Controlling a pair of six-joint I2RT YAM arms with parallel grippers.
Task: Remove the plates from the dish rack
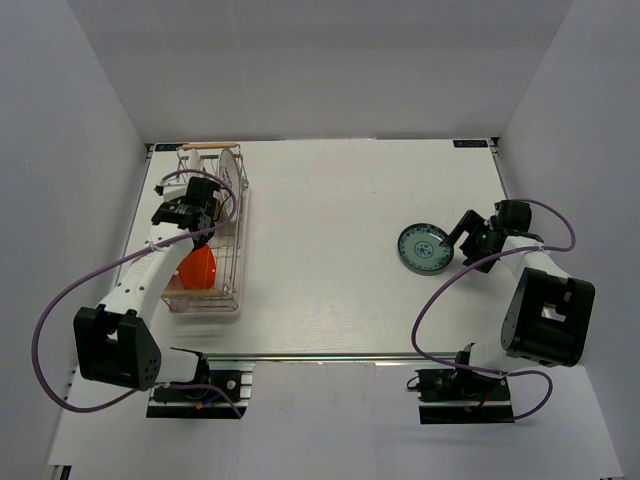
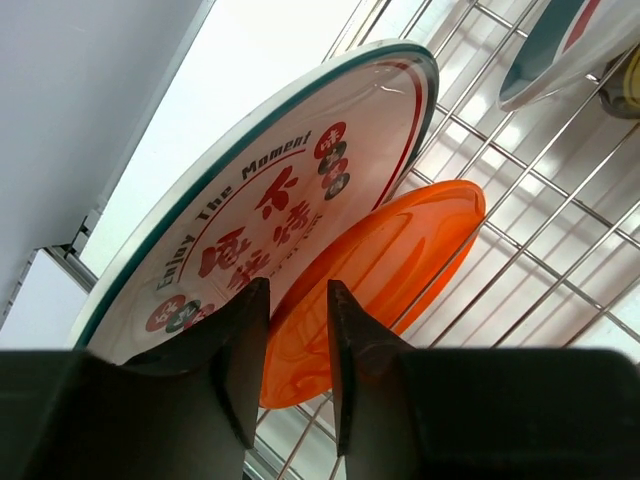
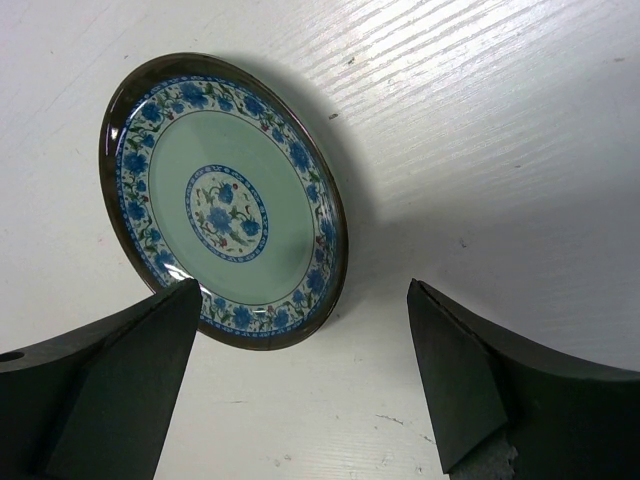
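Observation:
The dish rack (image 1: 238, 225) stands at the table's left and shows as wire grid in the left wrist view (image 2: 520, 230). In it lean the white plate with red-green marks (image 2: 260, 200), the orange-red plate (image 2: 390, 260) (image 1: 198, 268), a white teal-red plate (image 2: 560, 45) and a sliver of yellow plate (image 2: 630, 92). My left gripper (image 2: 297, 350) (image 1: 195, 215) hovers over the rack with a narrow gap between its jaws; the orange plate shows behind the gap, nothing is pinched. The small blue patterned plate (image 1: 424, 247) (image 3: 222, 200) lies flat on the table. My right gripper (image 3: 300, 380) (image 1: 462, 235) is wide open and empty just right of it.
The rack's wooden handle (image 1: 205, 146) lies at its far end near the back wall. White walls close the table on the left, back and right. The left arm's purple cable (image 1: 60, 300) loops off the table's left side.

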